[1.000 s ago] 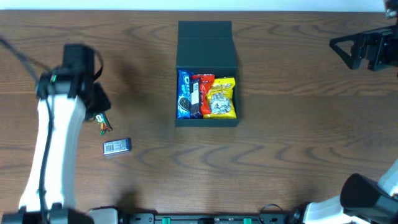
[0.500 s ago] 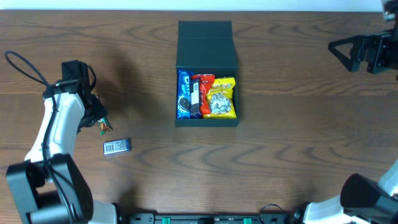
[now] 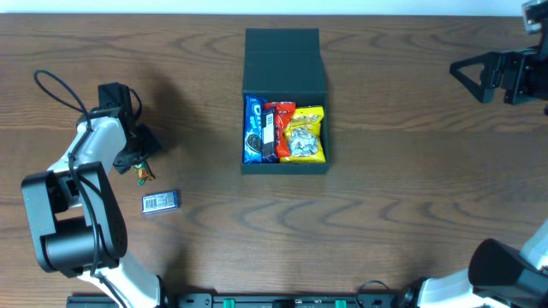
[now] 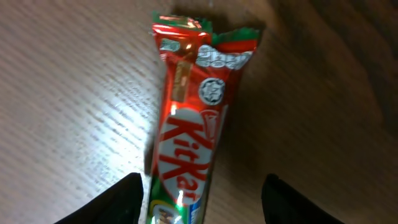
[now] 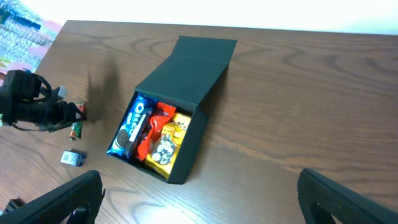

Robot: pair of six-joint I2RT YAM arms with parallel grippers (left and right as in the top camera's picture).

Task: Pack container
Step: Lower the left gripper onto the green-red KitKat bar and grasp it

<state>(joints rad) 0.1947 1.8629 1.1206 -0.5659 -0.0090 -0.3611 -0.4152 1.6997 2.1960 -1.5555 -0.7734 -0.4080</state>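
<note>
overhead: container [image 3: 285,101] sits at mid-table [image 3: 394,214], a little toward the far edge, mouth up. its lid [image 3: 282,56] is swung open from the far wall and laid back toward the far edge. box and lid together run long from near to far, square to the table edges. four packets are packed side by side inside, each lying lengthwise near to far: blue oreo [image 3: 253,128] at left, then a dark blue packet and a red one [image 3: 274,130] in the middle, a yellow one [image 3: 306,133] at right. a kitkat [image 4: 186,124] lies flat on the wood well left of the container. a small blue-and-silver packet [image 3: 161,201] is noted just nearward of it, not touching. left gripper [image 4: 200,186] is seen low over the kitkat with its jaws released, one finger to each side of the bar's near end and not clamping it. right gripper [image 3: 469,79] is held at the far right, well apart from the container, jaws spread wide with nothing between them.
</note>
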